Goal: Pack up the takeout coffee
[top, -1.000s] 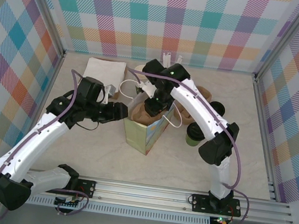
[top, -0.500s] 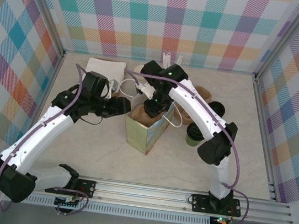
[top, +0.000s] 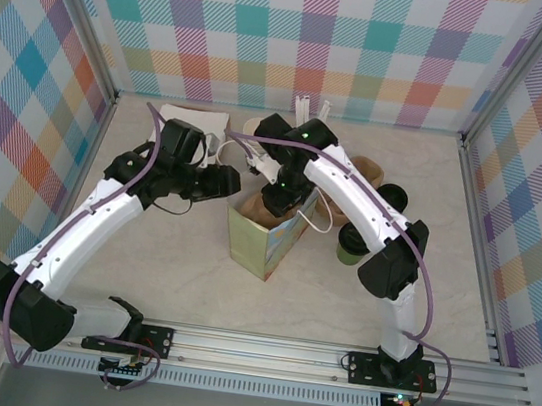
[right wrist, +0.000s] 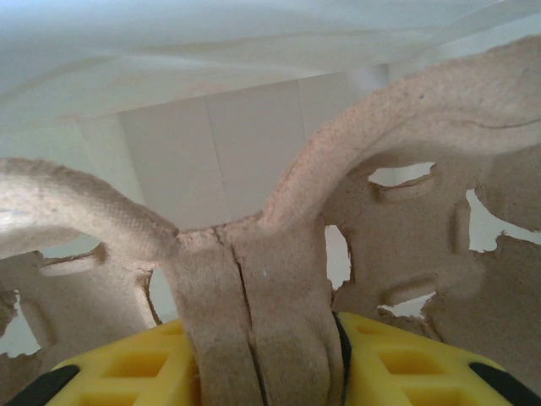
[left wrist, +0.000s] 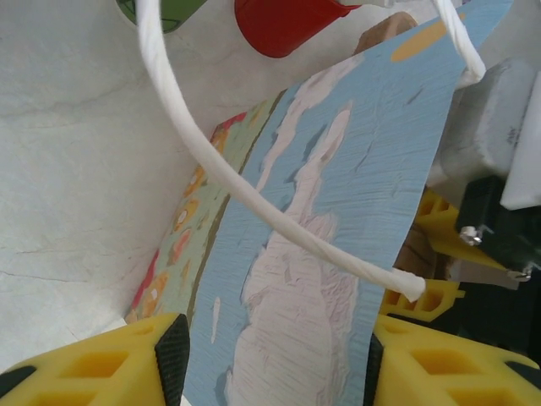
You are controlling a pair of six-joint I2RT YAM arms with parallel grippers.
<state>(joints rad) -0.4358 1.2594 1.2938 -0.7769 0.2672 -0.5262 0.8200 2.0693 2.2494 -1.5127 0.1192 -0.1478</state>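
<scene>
The takeout coffee [top: 352, 243], a cup with a black lid and a green band, stands on the table to the right of the printed paper bag [top: 264, 238]. My right gripper [top: 283, 198] hangs over the bag's mouth, shut on the middle ridge of a brown pulp cup carrier [right wrist: 254, 288] that it holds inside the bag's white walls. My left gripper [top: 230, 183] is at the bag's far left corner. In the left wrist view its fingers [left wrist: 173, 355] stand apart with the bag's blue wall [left wrist: 313, 254] between them, under the white twisted handle [left wrist: 215, 169].
A second black-lidded cup [top: 393, 196] and more brown pulp carriers [top: 362, 167] lie right of the bag. A flat white bag [top: 189, 123] lies at the back left. A red cup [left wrist: 287, 21] stands beyond the bag. Checked walls and a metal frame enclose the table.
My left arm has swung toward the back of the table, bringing its gripper from the bag's left side to its far left corner. The right gripper and carrier have barely moved.
</scene>
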